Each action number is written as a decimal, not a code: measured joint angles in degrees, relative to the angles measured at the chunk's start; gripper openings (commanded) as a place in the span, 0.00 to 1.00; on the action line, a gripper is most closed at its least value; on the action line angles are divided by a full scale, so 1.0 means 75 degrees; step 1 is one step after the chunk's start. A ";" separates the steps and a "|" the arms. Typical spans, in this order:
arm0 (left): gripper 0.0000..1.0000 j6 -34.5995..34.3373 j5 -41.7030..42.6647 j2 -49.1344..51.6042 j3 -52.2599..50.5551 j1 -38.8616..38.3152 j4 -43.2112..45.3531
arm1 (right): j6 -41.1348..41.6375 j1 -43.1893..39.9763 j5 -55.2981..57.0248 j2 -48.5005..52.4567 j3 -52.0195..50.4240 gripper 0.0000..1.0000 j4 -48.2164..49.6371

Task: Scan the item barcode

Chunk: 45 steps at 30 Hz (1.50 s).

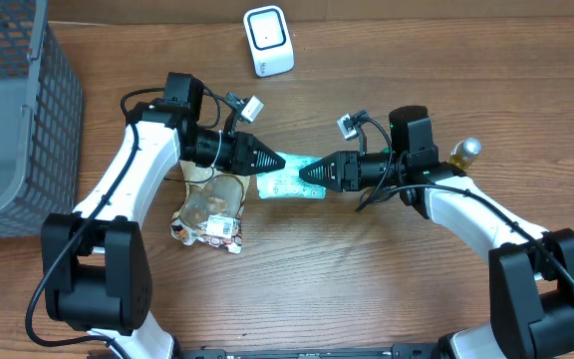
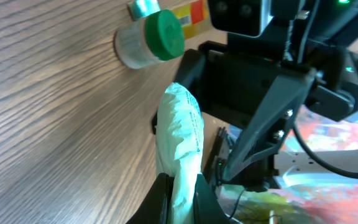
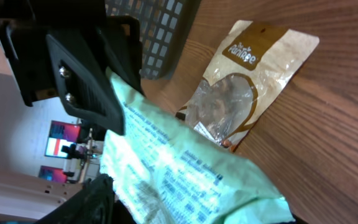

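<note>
The scanner (image 1: 269, 40) stands at twelve o'clock from the green packet (image 1: 289, 186), whose long axis runs nine to three. The left pincer (image 1: 278, 158), nearer the scanner, is clamped on its nine o'clock end. The right pincer (image 1: 303, 175) meets the three o'clock end, but its jaws are open.

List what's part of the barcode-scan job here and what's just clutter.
In the job:
- green packet, pinched in the left claw
- right claw, at the packet's other end
- white scanner, likely the reader

Lying about:
- snack bag
- green-lidded jar
- grey basket
</note>
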 measured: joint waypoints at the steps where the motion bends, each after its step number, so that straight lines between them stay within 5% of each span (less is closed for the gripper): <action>1: 0.04 0.0000 0.0122 0.0000 0.0000 0.0000 0.0003 | 0.0006 0.0000 0.0000 0.0000 0.0000 0.63 -0.0006; 6: 0.04 0.0000 0.0947 0.0000 -0.0003 0.0000 0.0038 | 0.0015 0.0000 -0.0076 0.0000 0.0000 0.64 0.0032; 21: 0.04 -0.0003 0.2177 0.0000 -0.0006 0.0017 0.0175 | 0.0085 -0.0006 -0.2521 -0.0003 0.0000 0.33 0.1673; 27: 0.04 0.0000 0.2162 0.0000 -0.0006 0.0015 0.0178 | 0.0204 -0.0070 -0.2681 0.0000 0.0000 0.45 0.1749; 45: 0.04 -0.0003 0.1918 0.0000 -0.0006 0.0015 0.0210 | 0.0930 -0.0641 -0.2655 0.0000 0.0000 0.41 0.1769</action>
